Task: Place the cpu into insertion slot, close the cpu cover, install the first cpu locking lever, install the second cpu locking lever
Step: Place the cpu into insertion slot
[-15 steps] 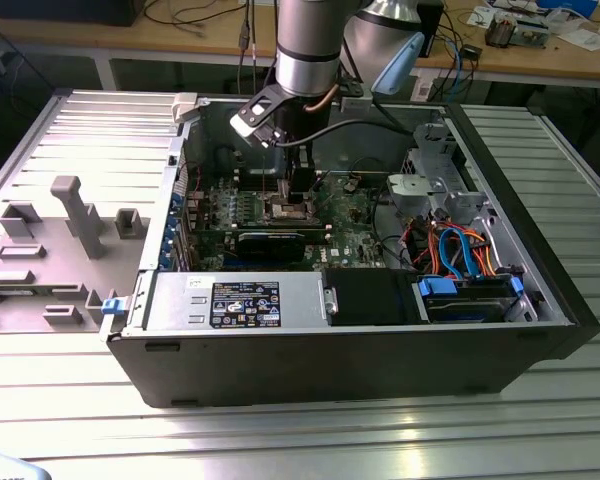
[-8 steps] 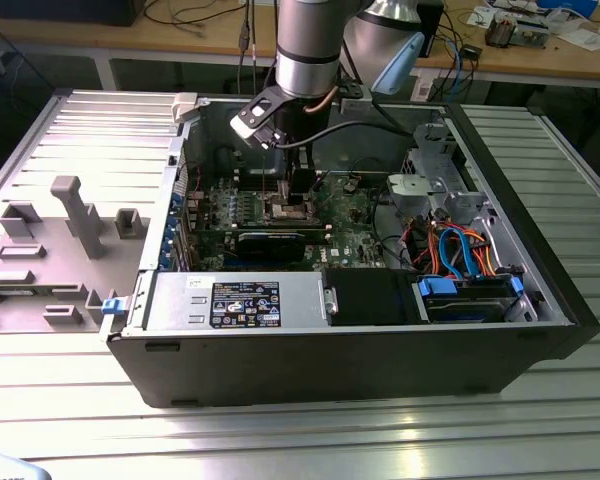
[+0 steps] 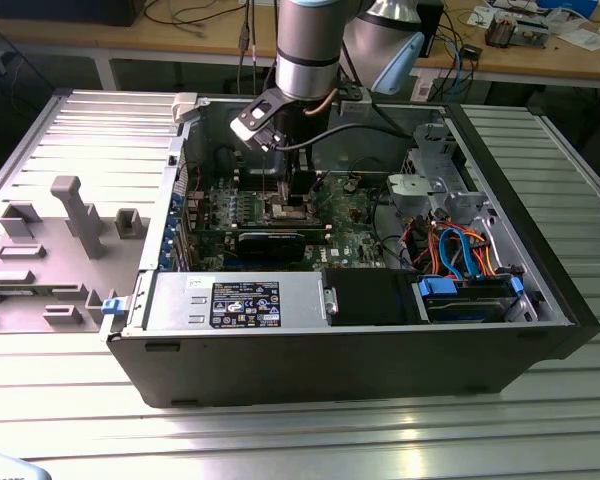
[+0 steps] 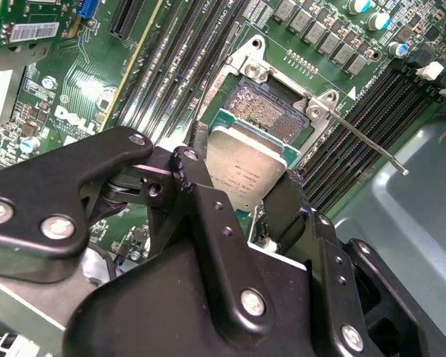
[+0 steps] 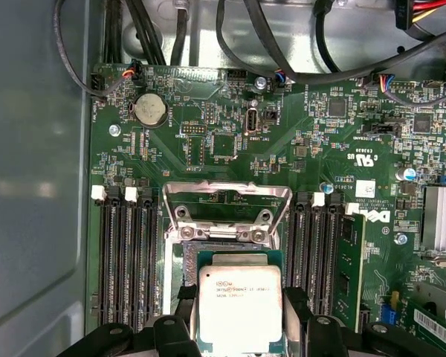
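Gripper (image 4: 241, 178) is clenched on the cpu (image 4: 247, 168), with one black finger against each of two opposite edges and the metal lid facing the wrist cameras.

In the first wrist view the cpu (image 5: 240, 306) hangs over the near part of the insertion slot (image 5: 186, 260) and covers much of it. In the second wrist view the insertion slot (image 4: 271, 111) shows its dark pin field beyond the chip. Whether chip and slot touch: cannot tell.

The cpu cover (image 5: 227, 195) stands swung open at the slot's far edge. One locking lever (image 4: 372, 143) juts free, unlatched, next to the memory slots (image 5: 126, 260).

In the exterior view the gripper (image 3: 298, 195) reaches down into the open computer case (image 3: 380, 360), over the motherboard (image 3: 355, 215).

Handling, judged:
- The chip is light, rigid and flat.
- The lid looks smooth, so an edge grip may slip if slackened.
- The underside contacts and the slot's pins are likely fragile, so no sideways scrubbing and no pressing.
- Hold by the edges only, level and square to the slot.
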`<state>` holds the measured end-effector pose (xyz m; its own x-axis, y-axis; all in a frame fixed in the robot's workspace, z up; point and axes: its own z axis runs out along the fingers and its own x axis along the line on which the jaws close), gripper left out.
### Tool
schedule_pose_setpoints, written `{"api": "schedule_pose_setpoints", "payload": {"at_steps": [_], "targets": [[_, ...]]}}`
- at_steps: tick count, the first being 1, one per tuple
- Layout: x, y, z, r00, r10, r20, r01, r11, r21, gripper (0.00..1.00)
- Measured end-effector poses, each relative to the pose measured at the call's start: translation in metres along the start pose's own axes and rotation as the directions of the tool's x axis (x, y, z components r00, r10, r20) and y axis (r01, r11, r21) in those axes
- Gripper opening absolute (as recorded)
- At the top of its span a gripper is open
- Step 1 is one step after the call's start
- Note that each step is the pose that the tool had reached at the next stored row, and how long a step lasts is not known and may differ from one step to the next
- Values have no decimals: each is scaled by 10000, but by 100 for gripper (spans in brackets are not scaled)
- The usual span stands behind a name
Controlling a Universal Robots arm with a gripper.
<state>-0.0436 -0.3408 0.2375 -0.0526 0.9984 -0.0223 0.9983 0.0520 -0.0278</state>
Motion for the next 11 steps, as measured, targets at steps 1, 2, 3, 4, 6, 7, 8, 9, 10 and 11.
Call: {"api": "schedule_pose_setpoints", "payload": {"at_steps": [1,2,3,4,6,7,8,9,10,11], "targets": [[2,0,2,10000,0,-1,0,10000,-1,55],[3,-2,3,10000,1,0,-1,10000,0,55],[6,-6,4,10000,1,0,-1,10000,0,55],[8,-12,6,10000,0,1,0,10000,1,55],[9,-15,9,10000,-3,3,3,10000,2,55],[9,-16,13,10000,-2,1,2,10000,0,55],[9,-16,15,10000,-1,1,1,10000,1,55],[9,-16,17,10000,-1,1,1,10000,1,55],[9,-16,18,10000,-1,1,1,10000,1,55],[10,-16,19,10000,-1,2,1,10000,1,55]]}}
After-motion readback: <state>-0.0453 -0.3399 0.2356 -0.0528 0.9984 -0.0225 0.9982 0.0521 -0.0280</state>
